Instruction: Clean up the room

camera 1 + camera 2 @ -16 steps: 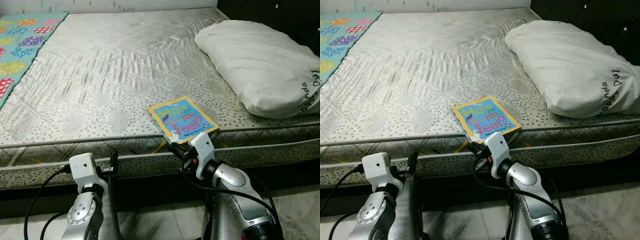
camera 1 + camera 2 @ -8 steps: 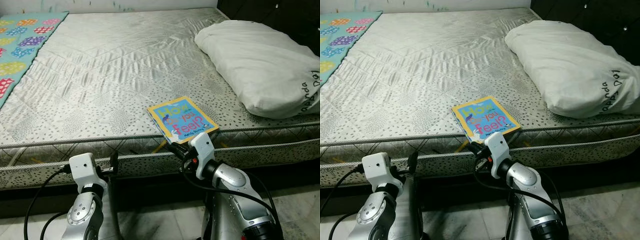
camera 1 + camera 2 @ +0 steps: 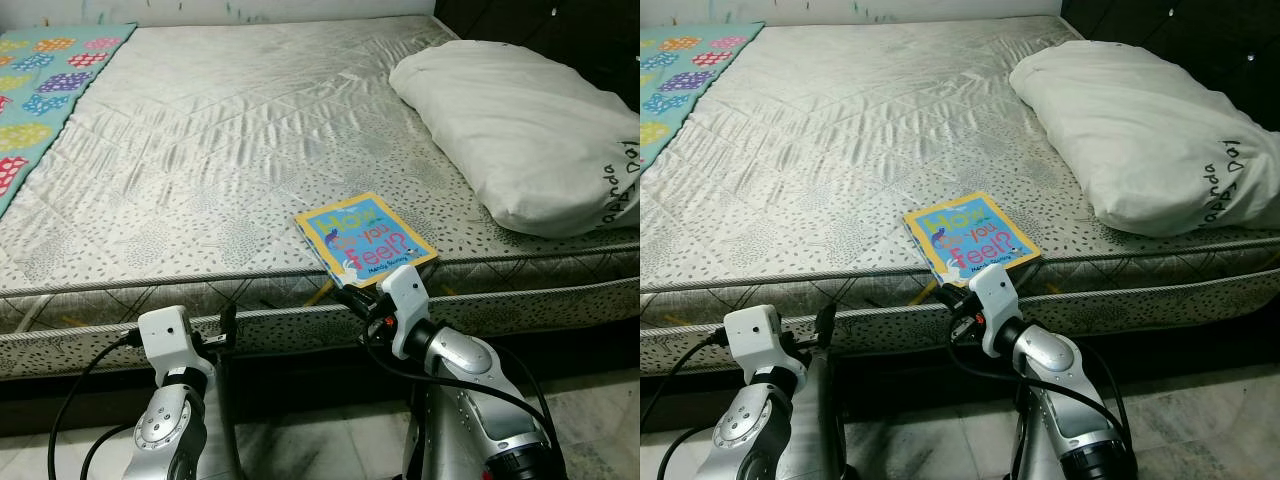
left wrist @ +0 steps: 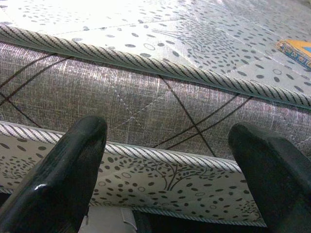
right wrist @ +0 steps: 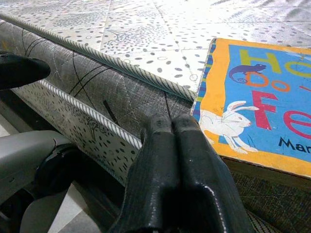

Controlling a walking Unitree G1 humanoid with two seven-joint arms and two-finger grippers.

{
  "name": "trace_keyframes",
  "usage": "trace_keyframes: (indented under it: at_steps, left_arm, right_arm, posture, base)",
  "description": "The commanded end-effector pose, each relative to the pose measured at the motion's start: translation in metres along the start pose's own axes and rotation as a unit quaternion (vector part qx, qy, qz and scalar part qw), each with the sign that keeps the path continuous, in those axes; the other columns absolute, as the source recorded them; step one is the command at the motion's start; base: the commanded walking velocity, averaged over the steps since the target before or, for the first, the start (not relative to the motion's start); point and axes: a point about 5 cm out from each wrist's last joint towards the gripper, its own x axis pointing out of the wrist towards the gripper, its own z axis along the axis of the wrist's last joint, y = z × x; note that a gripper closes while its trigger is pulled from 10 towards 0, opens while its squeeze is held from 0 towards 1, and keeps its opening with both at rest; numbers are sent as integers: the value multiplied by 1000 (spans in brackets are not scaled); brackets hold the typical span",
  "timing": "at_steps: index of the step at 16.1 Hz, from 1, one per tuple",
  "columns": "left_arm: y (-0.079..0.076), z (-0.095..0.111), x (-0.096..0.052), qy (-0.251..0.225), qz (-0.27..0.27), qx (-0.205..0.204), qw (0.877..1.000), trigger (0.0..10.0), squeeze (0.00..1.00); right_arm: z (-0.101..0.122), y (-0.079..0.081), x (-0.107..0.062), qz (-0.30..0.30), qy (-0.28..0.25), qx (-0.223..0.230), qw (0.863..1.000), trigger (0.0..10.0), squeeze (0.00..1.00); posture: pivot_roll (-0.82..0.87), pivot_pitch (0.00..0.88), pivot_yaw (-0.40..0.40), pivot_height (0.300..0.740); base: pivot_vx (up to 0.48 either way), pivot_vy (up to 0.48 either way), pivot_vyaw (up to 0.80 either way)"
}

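Landmark: the mattress (image 3: pixel 250 150), bare and quilted, pale satin-like cloth printed with small dark dots, corded piping along its front edge.

Book: a thin, flat children's book (image 3: pixel 366 240) with a glossy blue cover and yellow border lies face up at the mattress's front edge, one corner poking just past the piping. In the right wrist view a white rabbit and big coloured letters are printed on it.

Right gripper: the right gripper (image 5: pixel 177 160) sits just below the mattress's front edge, right under the book's overhanging corner. Its two black fingers are pressed flat together with nothing between them, clenched on air.

Left gripper: the left gripper (image 4: pixel 175 160) hovers in front of the mattress's side wall, off toward the left end from the book. Fingers spread wide, grasping nothing.

Pillow: a plump white pillow (image 3: pixel 520 130), soft and creased, with dark lettering on its end, rests on the mattress's right side, well apart from the book.

Blanket: a teal blanket (image 3: pixel 45 85) with bright patterned blobs lies over the mattress's far left corner.

Progress: early, by my reading. The book is not yet picked up, and nothing looks put away.

Left to do: get the right fingers apart and around the book's corner, lift it, then find it a home.
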Motion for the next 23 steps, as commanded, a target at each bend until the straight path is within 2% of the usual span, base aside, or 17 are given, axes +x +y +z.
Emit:
trace_keyframes:
  at_steps: [1, 11, 13, 16, 21, 23]
  left_arm:
    - [-1, 1, 1, 1, -1, 1, 1000, 10000, 0]
    - [-1, 1, 1, 1, -1, 1, 1000, 10000, 0]
    - [-2, 1, 1, 1, -3, 4, 1000, 10000, 0]
    - [-2, 1, 1, 0, -4, 5, 1000, 10000, 0]
    - [-2, 2, 1, -2, -2, 5, 1000, 10000, 0]
    - [-2, 2, 1, -2, -3, 6, 1000, 10000, 0]
  right_arm:
    - [3, 0, 2, 4, -3, -6, 1000, 0, 0]
    - [3, 0, 2, 4, -3, -6, 1000, 0, 0]
    - [-11, 5, 10, -30, 43, -96, 994, 0, 0]
    - [-15, 6, 11, -33, 57, -124, 990, 0, 0]
    - [-12, 4, 16, -48, 41, -125, 990, 0, 0]
    - [-5, 7, 21, -52, 18, -107, 993, 0, 0]
  posture:
    - [10, 0, 3, 417]
    - [10, 0, 3, 417]
    - [16, 0, 5, 417]
    - [16, 0, 5, 417]
    - [17, 0, 4, 417]
    - [17, 0, 4, 417]
  base:
    - [0, 0, 0]
    - [0, 0, 0]
    - [0, 0, 0]
    - [0, 0, 0]
    - [0, 0, 0]
    - [0, 0, 0]
